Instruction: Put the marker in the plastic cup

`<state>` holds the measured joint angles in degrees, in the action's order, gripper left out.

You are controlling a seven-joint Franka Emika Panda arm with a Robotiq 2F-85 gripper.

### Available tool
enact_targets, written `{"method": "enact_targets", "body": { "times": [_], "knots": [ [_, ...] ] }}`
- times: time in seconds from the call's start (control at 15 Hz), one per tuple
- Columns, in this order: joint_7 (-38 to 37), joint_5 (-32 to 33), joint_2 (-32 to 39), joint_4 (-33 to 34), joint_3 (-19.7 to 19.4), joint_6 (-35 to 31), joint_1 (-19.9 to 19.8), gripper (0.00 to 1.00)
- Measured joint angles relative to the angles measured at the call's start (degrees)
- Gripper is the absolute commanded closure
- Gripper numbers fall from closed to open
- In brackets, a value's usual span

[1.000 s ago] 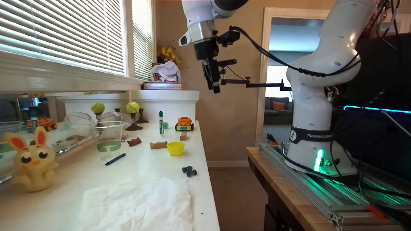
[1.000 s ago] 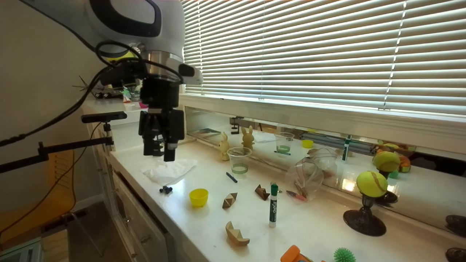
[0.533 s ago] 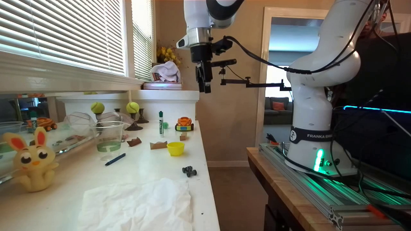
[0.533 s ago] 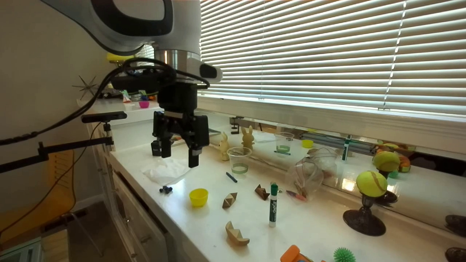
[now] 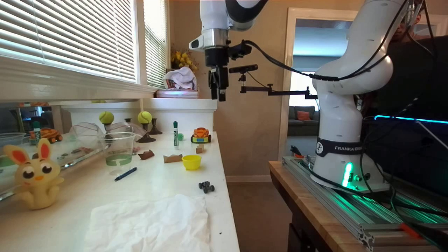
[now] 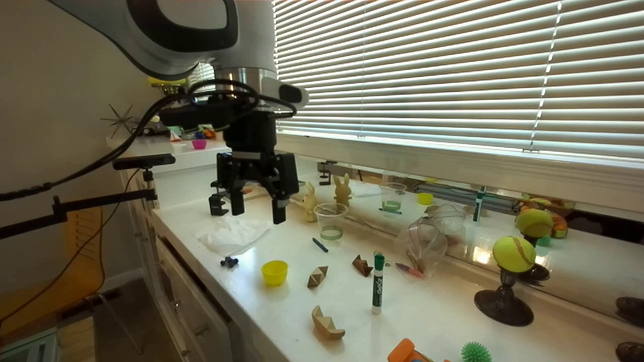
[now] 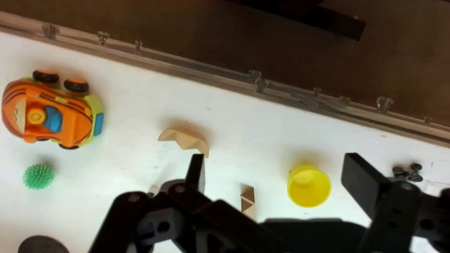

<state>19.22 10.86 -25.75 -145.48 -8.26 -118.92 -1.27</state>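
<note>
The marker (image 5: 175, 135) stands upright on the white counter, green cap on top, white and green body; it shows whole in both exterior views (image 6: 377, 289). In the wrist view only a small piece of the marker (image 7: 153, 190) shows beside the left finger, which hides the rest. The clear plastic cup (image 5: 119, 148) with a greenish band stands upright near the mirror, also in an exterior view (image 6: 331, 223); it is out of the wrist view. My gripper (image 6: 258, 217) is open and empty, pointing down, well above the counter. In the wrist view the gripper (image 7: 274, 163) spans above the yellow bowl.
A small yellow bowl (image 7: 309, 186), brown folded pieces (image 7: 184, 137), an orange toy car (image 7: 52, 112) and a green spiky ball (image 7: 38, 176) lie near the marker. A dark pen (image 5: 126, 174) lies before the cup. Tennis balls (image 6: 513, 254) sit on dark holders. A mirror lines the back.
My gripper has moved toward the window side and turned from tilted to nearly vertical, slowing in the last half second. The marker and cup have not moved.
</note>
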Motion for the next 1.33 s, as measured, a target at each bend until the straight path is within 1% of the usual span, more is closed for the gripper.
{"method": "enact_targets", "body": {
  "times": [0.13,0.33,0.73,0.93,1.13,1.33],
  "knots": [
    [2.40,0.08,0.56,-0.21,-0.63,-4.07,-0.04,0.00],
    [5.55,0.06,2.51,-0.76,-2.76,-10.22,-0.17,0.00],
    [11.89,-2.67,8.04,-1.17,-9.39,-20.39,-1.21,0.00],
    [12.10,-5.13,10.11,0.67,-11.00,-21.11,-2.80,0.00],
    [11.55,-5.91,11.89,3.58,-10.84,-21.09,-3.67,0.00],
    [9.90,-5.91,14.29,6.92,-9.80,-21.08,-3.93,0.00]
  ]
}}
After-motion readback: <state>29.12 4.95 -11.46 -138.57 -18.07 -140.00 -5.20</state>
